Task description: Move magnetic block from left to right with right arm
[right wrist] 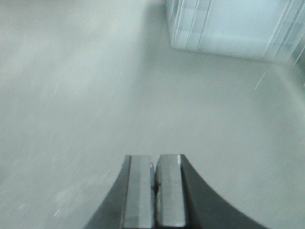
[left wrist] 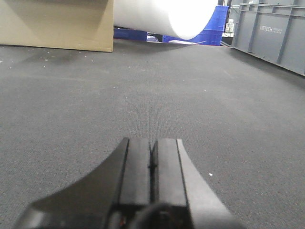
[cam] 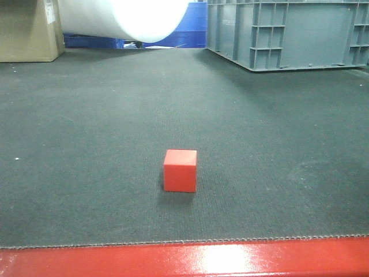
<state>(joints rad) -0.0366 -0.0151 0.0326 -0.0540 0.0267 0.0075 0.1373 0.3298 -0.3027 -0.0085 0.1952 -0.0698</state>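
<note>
The magnetic block (cam: 180, 170), a small bright red cube, rests on the dark mat near the front middle of the front-facing view. Neither arm appears in that view. In the left wrist view my left gripper (left wrist: 152, 143) is shut, pads pressed together with nothing between them, well above bare mat. In the right wrist view my right gripper (right wrist: 155, 158) is also shut and empty. That view is blurred and pale. The block shows in neither wrist view.
A grey plastic crate (cam: 288, 32) stands at the back right, also as the grey crate (left wrist: 274, 33) and the pale crate (right wrist: 228, 24). A cardboard box (cam: 29, 29) and a white roll (cam: 124, 17) sit at the back left. A red edge (cam: 184, 261) runs along the front.
</note>
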